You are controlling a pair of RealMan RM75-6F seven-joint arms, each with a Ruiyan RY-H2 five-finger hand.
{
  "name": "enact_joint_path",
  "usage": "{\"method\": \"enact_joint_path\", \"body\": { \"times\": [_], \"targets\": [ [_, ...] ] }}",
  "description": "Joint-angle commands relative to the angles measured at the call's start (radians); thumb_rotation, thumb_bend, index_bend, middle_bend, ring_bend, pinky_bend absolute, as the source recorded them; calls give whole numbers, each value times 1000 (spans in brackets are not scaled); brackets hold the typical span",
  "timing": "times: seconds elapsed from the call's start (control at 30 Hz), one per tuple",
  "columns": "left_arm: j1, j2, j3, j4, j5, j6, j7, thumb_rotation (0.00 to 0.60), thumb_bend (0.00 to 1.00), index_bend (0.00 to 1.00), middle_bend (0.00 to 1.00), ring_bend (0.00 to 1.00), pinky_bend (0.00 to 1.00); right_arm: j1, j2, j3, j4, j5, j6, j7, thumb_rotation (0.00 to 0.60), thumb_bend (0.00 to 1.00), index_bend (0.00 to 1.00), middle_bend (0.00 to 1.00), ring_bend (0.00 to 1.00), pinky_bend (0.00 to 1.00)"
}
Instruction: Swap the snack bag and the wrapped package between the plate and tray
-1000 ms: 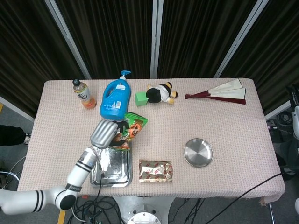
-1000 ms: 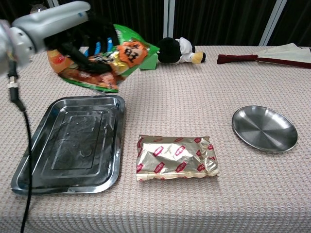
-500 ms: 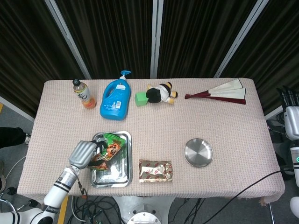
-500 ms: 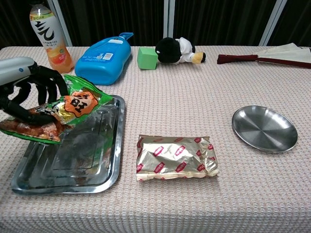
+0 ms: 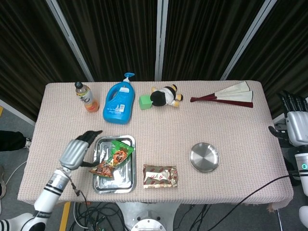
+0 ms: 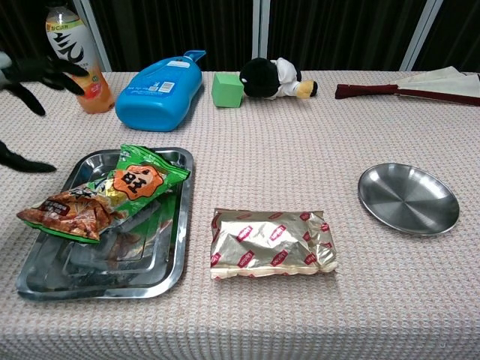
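Left hand (image 5: 76, 151) has let go and drawn back since a moment ago; fingers (image 6: 46, 69) spread, holding nothing. Green-and-orange snack bag (image 6: 112, 191) lies in rectangular steel tray (image 6: 171, 262), just right of the fingertips. Gold foil wrapped package (image 6: 271, 243) on the cloth between tray and round steel plate (image 6: 408, 199). Right hand (image 5: 293, 122) off the table's edge, fingers apart.

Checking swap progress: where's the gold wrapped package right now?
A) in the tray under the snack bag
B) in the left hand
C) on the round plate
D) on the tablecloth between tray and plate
D: the gold wrapped package lies flat on the tablecloth, apart from both the metal tray and the bare round plate.
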Motion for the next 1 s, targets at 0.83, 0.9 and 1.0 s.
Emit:
{"method": "enact_joint_path", "body": {
  "times": [0.83,0.9,1.0],
  "targets": [
    [201,154,-31,330,-18,58,-293,600,93,99,123,55,138,433,-184,-117,-503,119,-534,-305,600,58,0,0,0,0],
    [205,153,-28,343,-16,47,-304,600,93,99,122,52,134,458,-222,-132,-512,176,-526,-348,600,55,0,0,0,0],
    [215,148,-26,360,-13,42,-318,600,93,98,122,52,133,496,-280,-158,-524,268,-498,-410,600,50,0,0,0,0]
  ]
}}
